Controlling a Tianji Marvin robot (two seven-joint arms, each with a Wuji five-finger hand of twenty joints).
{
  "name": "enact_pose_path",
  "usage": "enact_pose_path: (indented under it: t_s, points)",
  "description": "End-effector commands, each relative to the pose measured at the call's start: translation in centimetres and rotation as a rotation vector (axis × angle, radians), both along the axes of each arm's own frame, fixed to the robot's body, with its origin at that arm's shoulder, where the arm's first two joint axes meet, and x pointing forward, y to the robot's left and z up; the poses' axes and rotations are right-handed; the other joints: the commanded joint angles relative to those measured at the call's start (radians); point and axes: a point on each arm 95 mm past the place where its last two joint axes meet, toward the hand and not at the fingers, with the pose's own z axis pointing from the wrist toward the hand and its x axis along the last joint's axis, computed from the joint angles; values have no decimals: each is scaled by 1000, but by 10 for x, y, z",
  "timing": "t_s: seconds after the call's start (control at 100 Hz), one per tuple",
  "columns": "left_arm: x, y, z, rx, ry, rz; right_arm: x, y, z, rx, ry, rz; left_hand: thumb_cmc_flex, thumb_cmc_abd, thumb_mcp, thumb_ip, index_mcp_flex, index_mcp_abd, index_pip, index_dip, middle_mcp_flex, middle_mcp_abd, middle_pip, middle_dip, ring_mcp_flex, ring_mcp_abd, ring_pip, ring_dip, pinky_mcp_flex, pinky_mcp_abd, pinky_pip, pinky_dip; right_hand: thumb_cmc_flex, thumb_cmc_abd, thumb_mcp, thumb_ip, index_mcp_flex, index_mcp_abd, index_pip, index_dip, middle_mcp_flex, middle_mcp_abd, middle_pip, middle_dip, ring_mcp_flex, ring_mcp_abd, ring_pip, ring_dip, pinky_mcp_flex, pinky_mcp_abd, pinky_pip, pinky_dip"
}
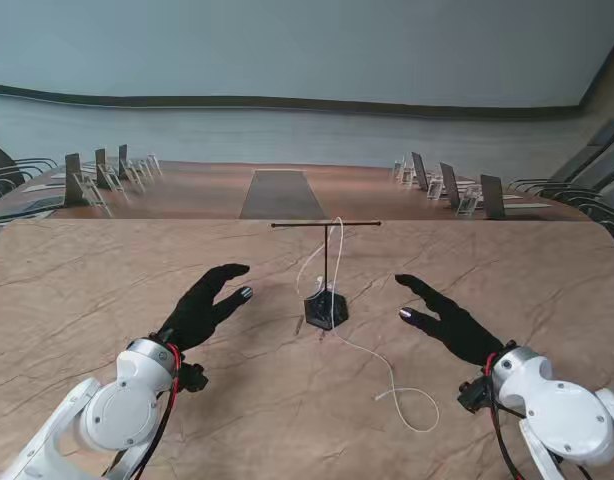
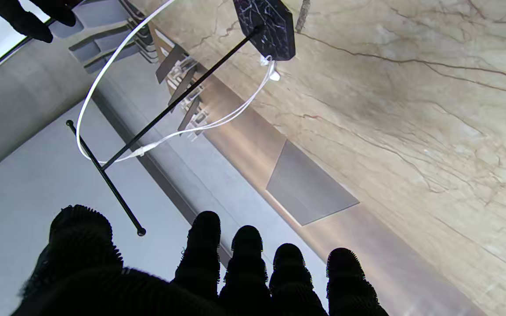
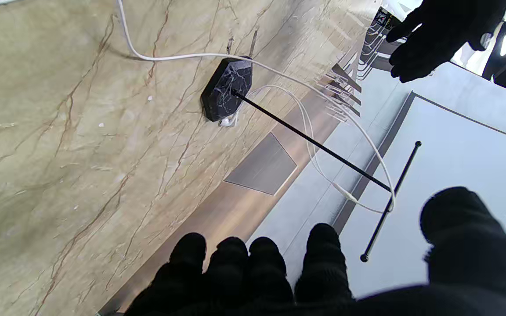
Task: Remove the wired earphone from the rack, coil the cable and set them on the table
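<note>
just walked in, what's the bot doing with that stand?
Nothing is being held yet. A white wired earphone hangs over the crossbar of a small black rack on the table, and its cable trails along the table toward the robot's right side. The left hand and right hand are open, one on each side of the rack, touching neither it nor the cable.

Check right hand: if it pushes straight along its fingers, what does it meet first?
Likely the rack: the right hand, open, points toward its upright post, with the draped earphone cable beside it. Depth is unclear; it could pass short.
</note>
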Motion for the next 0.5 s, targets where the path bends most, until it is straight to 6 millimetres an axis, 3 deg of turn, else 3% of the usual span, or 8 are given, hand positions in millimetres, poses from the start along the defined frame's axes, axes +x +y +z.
enact_pose_path:
  t_s: [0.0,0.32,0.37,0.4,0.49]
  points:
    - [-1,-2,-1,-4,4,3,1,1,-2,0,11,-1,-37,42,-5,28,-42,-32,-41,-9,-4,-9,-17,1,-22,-26,-7,6,0,-38,-13,-5,11,61,-19,-17,6,-13,-6,-1,-24,-6,-22,-15,-38,-22,-16,-9,-2,-52,-14,1]
    - [-2,-2,-1,-1,13,-5,3,6,-5,5,21,10,-38,44,-5,28,-42,-32,-39,-9,-3,-9,-17,1,-22,-27,-7,6,0,-37,-15,-7,15,61,-19,-17,5,-13,-7,1,-24,-2,-22,-15,-39,6,-10,3,-6,-32,-8,8]
    - [-2,-1,-1,-2,13,-6,4,7,-4,1,28,12,-37,43,-5,28,-41,-31,-39,-9,-3,-9,-17,1,-23,-27,-7,6,0,-36,-15,-8,15,62,-20,-17,4,-10,-17,-10,-24,2,-22,-15,-41,15,-10,9,-9,-24,-4,12]
    - [-2,-1,-1,-4,12,-4,5,8,-4,-2,31,17,-37,42,-4,28,-39,-31,-38,-8,-2,-7,-17,1,-22,-26,-7,6,0,-35,-15,-8,14,63,-22,-16,13,-9,-31,-52,-24,5,-22,-16,-42,19,-11,24,-15,-23,8,25]
    - [-3,-1,-1,-4,11,-1,8,8,-3,-3,38,24,-38,44,-5,28,-41,-32,-39,-9,-2,-9,-18,1,-22,-28,-7,6,0,-35,-15,-8,22,58,-20,-16,13,-8,-27,-62,-24,6,-22,-16,-41,27,-10,28,-16,-20,11,28]
